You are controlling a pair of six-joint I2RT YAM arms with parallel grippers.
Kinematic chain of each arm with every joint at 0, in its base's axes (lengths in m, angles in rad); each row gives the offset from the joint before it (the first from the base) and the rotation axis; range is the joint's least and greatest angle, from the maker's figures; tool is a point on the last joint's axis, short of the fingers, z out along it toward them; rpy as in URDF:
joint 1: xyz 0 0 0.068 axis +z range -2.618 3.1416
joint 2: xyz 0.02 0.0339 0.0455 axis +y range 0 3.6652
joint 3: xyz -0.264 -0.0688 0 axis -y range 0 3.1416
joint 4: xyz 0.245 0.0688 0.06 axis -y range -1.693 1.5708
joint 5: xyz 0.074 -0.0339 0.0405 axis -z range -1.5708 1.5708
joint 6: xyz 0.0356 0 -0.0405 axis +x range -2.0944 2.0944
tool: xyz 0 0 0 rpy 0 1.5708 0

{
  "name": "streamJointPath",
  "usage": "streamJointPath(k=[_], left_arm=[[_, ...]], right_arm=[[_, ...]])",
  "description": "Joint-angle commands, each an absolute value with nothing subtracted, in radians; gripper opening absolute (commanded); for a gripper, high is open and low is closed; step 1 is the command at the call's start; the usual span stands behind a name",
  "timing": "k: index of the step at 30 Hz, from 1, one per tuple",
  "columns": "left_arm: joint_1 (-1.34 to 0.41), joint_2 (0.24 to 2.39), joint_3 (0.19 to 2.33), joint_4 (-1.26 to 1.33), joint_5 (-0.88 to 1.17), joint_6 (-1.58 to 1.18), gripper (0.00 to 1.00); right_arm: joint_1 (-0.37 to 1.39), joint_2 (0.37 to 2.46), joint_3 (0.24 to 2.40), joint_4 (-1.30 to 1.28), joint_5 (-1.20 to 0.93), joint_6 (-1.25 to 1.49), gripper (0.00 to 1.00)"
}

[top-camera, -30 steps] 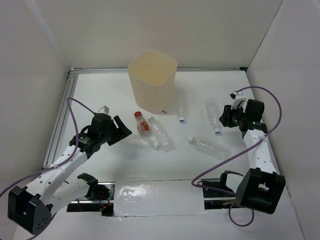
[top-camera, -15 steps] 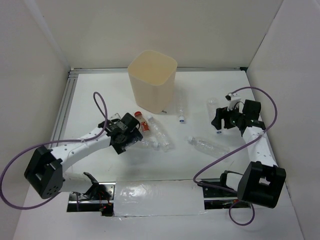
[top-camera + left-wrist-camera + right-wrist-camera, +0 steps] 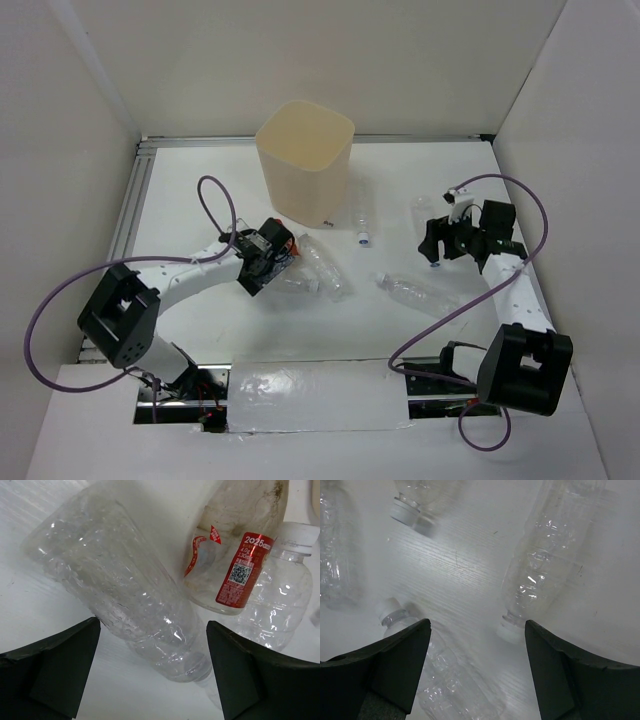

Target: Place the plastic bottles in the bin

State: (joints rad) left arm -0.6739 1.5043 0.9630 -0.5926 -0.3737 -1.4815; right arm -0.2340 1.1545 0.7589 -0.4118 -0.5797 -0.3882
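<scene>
Up top, just a hint of the left pincer (image 3: 272,258) down among the bottles, near the cream bin (image 3: 300,190) standing upright on the far tabletop (image 3: 200,200). From its wrist, far clearer: spread wide, gripping nothing, straddling a crumpled clear bottle (image 3: 125,595), with a red-labelled bottle (image 3: 235,575) and a white-capped bottle (image 3: 282,590) just behind. Over to the right pincer (image 3: 476,630): equally wide, equally empty, poised between a long clear bottle (image 3: 540,570) and a white-necked bottle (image 3: 445,680), both flat on the tabletop.
</scene>
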Motion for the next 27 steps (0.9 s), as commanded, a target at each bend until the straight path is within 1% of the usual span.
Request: streamJointPath(k=[1, 4, 5, 6, 9, 10, 13, 14, 17, 18, 21, 22, 23, 25, 26, 27], left_arm=[[-0.651, 1.549, 0.963, -0.532, -0.393, -1.522, 1.0], [-0.638, 1.594, 0.963, -0.523, -0.367, -1.522, 1.0], [-0.629, 1.603, 0.948, -0.523, -0.356, -1.522, 0.97], [-0.629, 1.612, 0.948, -0.506, -0.356, -1.522, 0.92], [-0.629, 1.621, 0.925, -0.468, -0.345, -1.509, 0.86], [-0.629, 1.634, 0.925, -0.468, -0.336, -1.497, 0.78], [-0.629, 1.634, 0.911, -0.468, -0.325, -1.476, 0.62], [-0.629, 1.605, 0.911, -0.468, -0.325, -1.457, 0.53], [-0.663, 1.534, 0.902, -0.512, -0.336, -1.388, 0.35], [-0.679, 1.472, 0.902, -0.54, -0.354, -1.373, 0.25], [-0.768, 1.359, 0.952, -0.638, -0.414, -1.287, 0.16], [-0.816, 1.282, 0.984, -0.655, -0.429, -1.246, 0.16], [-0.834, 1.244, 1.002, -0.664, -0.443, -1.218, 0.13], [-0.86, 1.183, 1.041, -0.644, -0.478, -1.122, 0.1], [-0.861, 1.146, 1.122, -0.596, -0.509, -1.041, 0.08], [-0.861, 1.146, 1.123, -0.595, -0.509, -1.04, 0.08]], right_arm=[[-0.221, 1.164, 0.753, -0.416, -0.584, -0.407, 0.83], [-0.212, 1.173, 0.753, -0.416, -0.584, -0.417, 0.83], [-0.201, 1.173, 0.753, -0.416, -0.584, -0.442, 0.83], [-0.201, 1.173, 0.753, -0.429, -0.595, -0.457, 0.83], [-0.166, 1.192, 0.765, -0.486, -0.646, -0.584, 0.84], [-0.157, 1.192, 0.765, -0.53, -0.659, -0.63, 0.87], [-0.129, 1.192, 0.775, -0.572, -0.669, -0.758, 0.88], [-0.115, 1.18, 0.775, -0.572, -0.669, -0.781, 0.88], [-0.091, 1.154, 0.756, -0.598, -0.66, -0.847, 0.88], [-0.091, 1.154, 0.756, -0.612, -0.66, -0.892, 0.88], [-0.064, 1.131, 0.732, -0.65, -0.65, -0.983, 0.88], [-0.054, 1.114, 0.732, -0.666, -0.65, -1.009, 0.87], [-0.045, 1.1, 0.718, -0.678, -0.641, -1.031, 0.87], [-0.034, 1.1, 0.706, -0.693, -0.629, -1.072, 0.87], [-0.022, 1.1, 0.706, -0.707, -0.629, -1.081, 0.87], [-0.021, 1.1, 0.706, -0.716, -0.629, -1.081, 0.87]])
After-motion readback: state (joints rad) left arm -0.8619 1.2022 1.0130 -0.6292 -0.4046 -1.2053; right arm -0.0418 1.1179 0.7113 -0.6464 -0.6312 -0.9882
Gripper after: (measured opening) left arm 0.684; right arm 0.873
